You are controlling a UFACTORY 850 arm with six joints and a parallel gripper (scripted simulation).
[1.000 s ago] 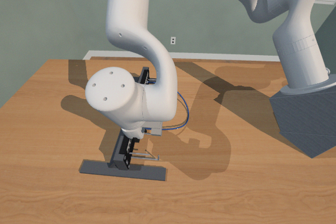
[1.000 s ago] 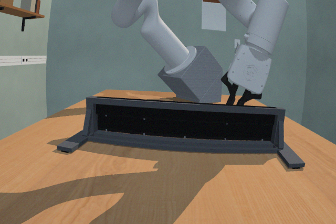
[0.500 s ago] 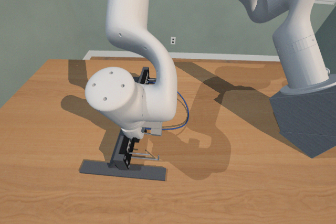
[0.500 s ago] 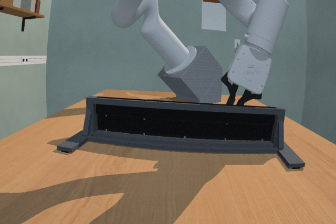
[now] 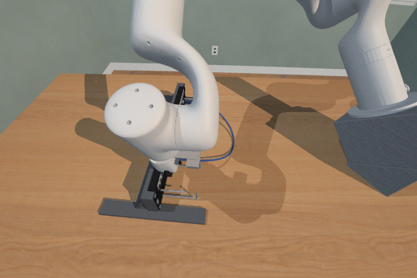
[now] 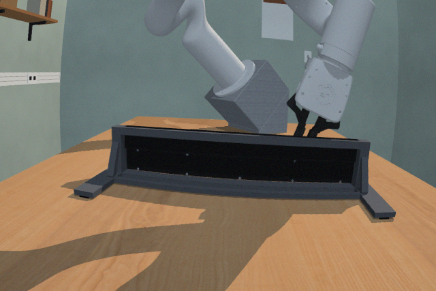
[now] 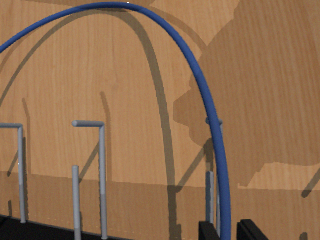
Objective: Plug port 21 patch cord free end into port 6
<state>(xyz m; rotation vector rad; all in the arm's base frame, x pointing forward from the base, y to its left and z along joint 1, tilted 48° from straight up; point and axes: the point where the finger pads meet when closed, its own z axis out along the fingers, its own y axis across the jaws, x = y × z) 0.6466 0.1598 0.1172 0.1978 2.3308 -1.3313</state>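
Note:
The dark grey rack [image 5: 156,189] stands on the wooden table, seen end-on in the top view and from its back in the exterior view [image 6: 239,164]. Both its feet lie flat. The blue patch cord [image 5: 229,133] leaves the rack's far end, loops out over the table and comes back to my gripper [image 5: 170,167]. The gripper is on the rack's port side near its near end, low against the face. In the exterior view its black fingers [image 6: 308,131] dip behind the rack's top edge at the right. It is shut on the cord's free end; the plug itself is hidden. The wrist view shows the cord [image 7: 200,75] arching down between the fingertips.
Thin grey cable-guide bars [image 7: 100,170] stick out from the rack's front, below and beside the gripper [image 5: 178,194]. The robot's grey base [image 5: 380,147] stands at the table's right, facing the ports. A shelf with books [image 6: 24,7] hangs on the wall.

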